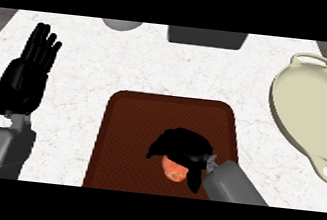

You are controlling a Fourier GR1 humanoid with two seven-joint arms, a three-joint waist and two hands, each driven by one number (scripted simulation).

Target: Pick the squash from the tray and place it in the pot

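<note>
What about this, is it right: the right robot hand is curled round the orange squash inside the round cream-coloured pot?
Not quite. The head view shows the right robot hand curled round the orange squash over the dark red-brown rectangular tray, not inside the round cream-coloured pot, which stands apart at the view's right.

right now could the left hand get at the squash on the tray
Probably not: the left hand rests open left of the tray, and the right hand is curled over the squash, covering most of it.
</note>
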